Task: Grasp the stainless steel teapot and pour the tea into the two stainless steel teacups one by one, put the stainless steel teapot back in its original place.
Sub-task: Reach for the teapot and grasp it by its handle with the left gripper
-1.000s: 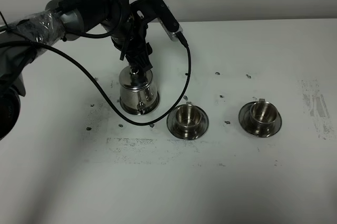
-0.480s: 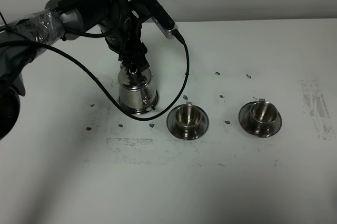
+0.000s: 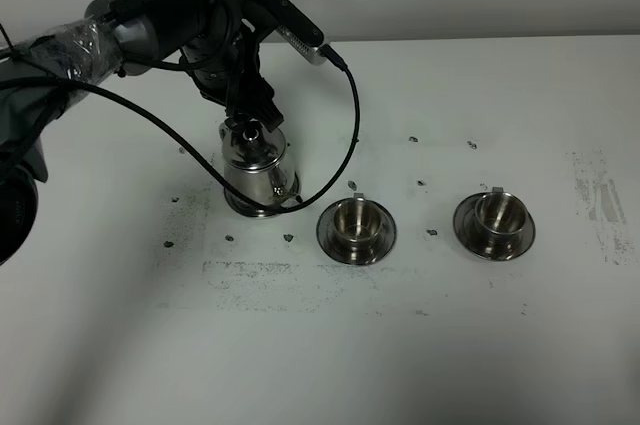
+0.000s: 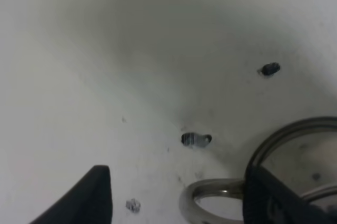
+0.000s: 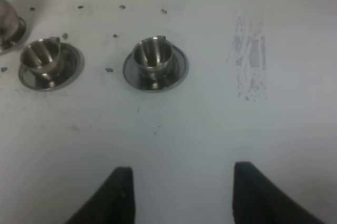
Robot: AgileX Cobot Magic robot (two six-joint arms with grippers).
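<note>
The stainless steel teapot [image 3: 256, 170] stands left of centre on the table, lid knob showing. My left gripper [image 3: 252, 110] is just behind and above the pot at its loop handle. In the left wrist view the gripper [image 4: 179, 197] is open, its dark fingers [image 4: 95, 195] wide apart, with the handle loop [image 4: 208, 192] between them close to one finger. The two teacups on saucers stand to the right, the left one [image 3: 356, 227] and the right one [image 3: 494, 223]. My right gripper [image 5: 184, 192] is open and empty, above bare table in front of the cups [image 5: 154, 58].
A black cable [image 3: 345, 135] hangs from the left arm, looping down beside the teapot toward the left cup. Dark specks [image 3: 415, 137] and scuff marks [image 3: 598, 200] dot the white table. The table's back edge meets the wall behind the left arm.
My left gripper has drawn back and to the left from over the teapot's top, so the lid now shows. The teapot has shifted slightly left. The cups have not moved.
</note>
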